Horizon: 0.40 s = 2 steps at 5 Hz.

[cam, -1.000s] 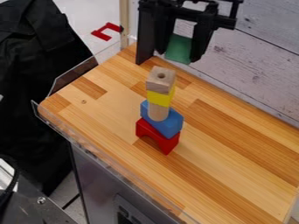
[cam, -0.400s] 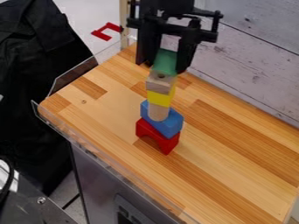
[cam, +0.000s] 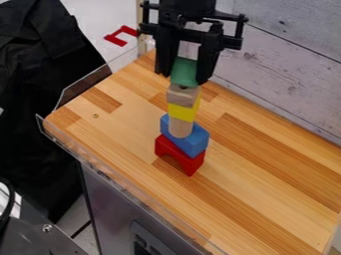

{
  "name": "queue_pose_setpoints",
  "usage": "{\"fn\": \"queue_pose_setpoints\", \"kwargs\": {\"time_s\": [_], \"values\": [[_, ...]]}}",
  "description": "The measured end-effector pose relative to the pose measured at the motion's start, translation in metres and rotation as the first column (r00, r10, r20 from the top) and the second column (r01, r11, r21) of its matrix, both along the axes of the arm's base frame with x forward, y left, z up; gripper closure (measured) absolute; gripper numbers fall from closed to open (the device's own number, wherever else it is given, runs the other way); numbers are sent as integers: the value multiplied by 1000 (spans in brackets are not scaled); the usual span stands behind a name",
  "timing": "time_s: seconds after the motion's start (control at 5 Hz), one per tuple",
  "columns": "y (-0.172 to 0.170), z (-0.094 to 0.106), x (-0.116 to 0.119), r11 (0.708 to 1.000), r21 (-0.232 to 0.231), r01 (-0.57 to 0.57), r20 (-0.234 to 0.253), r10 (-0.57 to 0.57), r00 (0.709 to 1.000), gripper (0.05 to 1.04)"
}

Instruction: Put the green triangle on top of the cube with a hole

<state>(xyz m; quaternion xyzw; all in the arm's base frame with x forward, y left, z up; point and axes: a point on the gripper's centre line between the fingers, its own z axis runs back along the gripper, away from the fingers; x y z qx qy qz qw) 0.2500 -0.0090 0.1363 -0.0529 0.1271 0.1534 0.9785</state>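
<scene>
Wooden counter (cam: pixel 266 194) below; fingers (cam: pixel 207 60) hang down, gripping green triangle (cam: pixel 184 72).

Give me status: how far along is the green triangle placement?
Done: the cube with a hole tops the stack, and the green triangle looks lined up over it.
In hand: the triangle, between the fingers of the gripper. Can't tell if it bears on the cube.
Left: probably seat it, release, back off.
</scene>
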Motion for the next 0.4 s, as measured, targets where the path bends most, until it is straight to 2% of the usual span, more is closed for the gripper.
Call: {"fn": "queue_pose_setpoints", "kwargs": {"time_s": [0.2, 0.4], "values": [[0, 0, 0, 1000, 3, -4, 1, 4, 1000, 493], [1, 0, -1, 1000, 8, 5, -8, -5, 1000, 179]]}}
